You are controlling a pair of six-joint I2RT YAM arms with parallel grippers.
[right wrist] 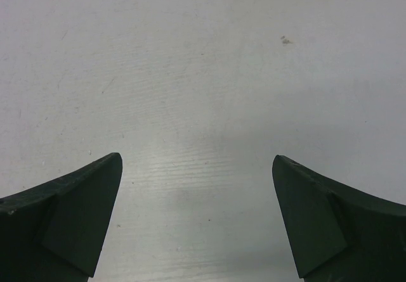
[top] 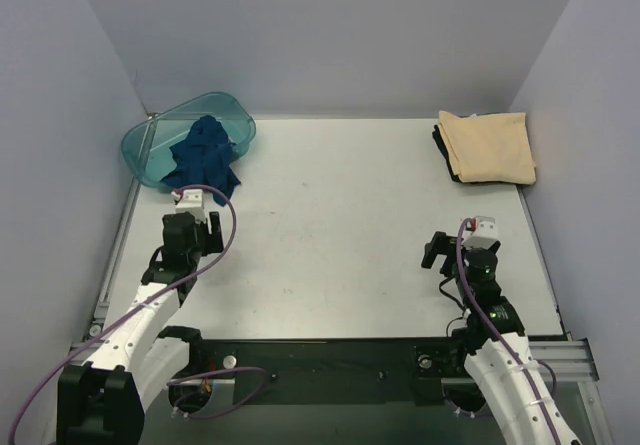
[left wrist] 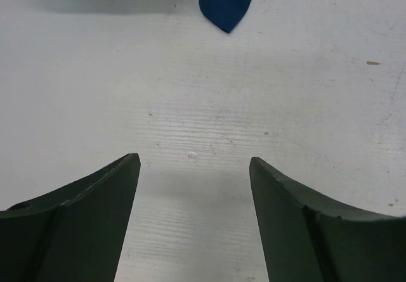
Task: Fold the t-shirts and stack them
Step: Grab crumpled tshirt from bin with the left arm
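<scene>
Left fingers (left wrist: 82,218): spread apart, gripping nothing, low over the bare surface (left wrist: 203,104), just short of a navy cloth tip.
Right fingers (right wrist: 70,218): parted wide, nothing between them, over bare surface on the right side.
Navy t-shirt (top: 203,155): crumpled heap at the far left, partly inside the teal tub (top: 145,145) and spilling over its near rim onto the surface; not folded.
Tan t-shirt (top: 488,145): folded flat in the far right corner, lying on top of the black one.
Black t-shirt (top: 441,143): only a thin edge visible beside the tan one's left side; fold mostly hidden.
Done: apparently 2 of 3 shirts folded and stacked.
Left to do: 1 shirt. Pull the navy one clear of the tub, spread it flat, fold it, then carry it across to the stack.
Likely step in hand: reaching for the navy heap with the left arm, the nearer of the 2.
</scene>
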